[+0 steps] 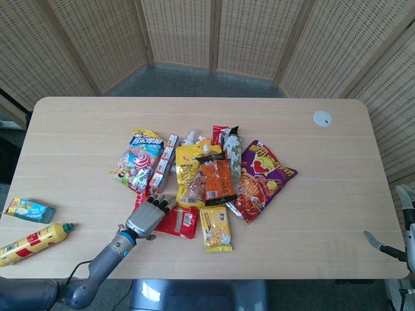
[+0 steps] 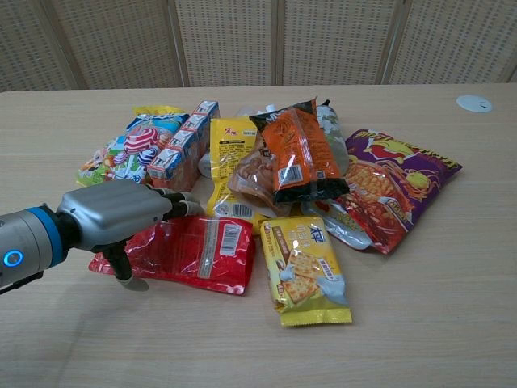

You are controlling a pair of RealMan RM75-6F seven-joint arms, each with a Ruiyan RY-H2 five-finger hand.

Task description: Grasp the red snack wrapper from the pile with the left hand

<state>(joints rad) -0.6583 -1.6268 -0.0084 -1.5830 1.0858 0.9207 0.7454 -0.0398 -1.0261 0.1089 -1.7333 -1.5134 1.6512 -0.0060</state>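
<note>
Head view first: your left hand [image 1: 148, 217] sits at the near-left edge of the pile, fingers stretched out flat and slightly fanned, nothing in them. The red snack wrapper [image 1: 178, 222] lies flat on the table [image 1: 78, 129] right under and just past the fingertips, with its left end hidden by the hand. Just beyond the wrapper on the far side of your fingers is the yellow pouch [image 1: 188, 172], and to the right of the wrapper is the cracker pack [image 1: 214, 228]. Your right hand [image 1: 389, 249] only pokes in at the frame edge, well apart from everything, and I can't tell how its fingers sit.

Chest view makes it clearer: the left hand [image 2: 121, 214] hovers over the left end of the red snack wrapper [image 2: 198, 250], fingers [image 2: 179, 208] extended over the top edge, thumb hanging down at the near-left corner and looking like it's at or close to the table. Whether the fingers actually touch the film I can't tell.

My guess is you're right at the closing step. The wrapper is flat and slick, so I'd drop the fingers onto the film, then draw the thumb in under that near-left corner so it bunches into a pinch. Keep clear of the milk carton row [image 2: 179, 149] just past your fingertips, or you'll drag it along.
</note>
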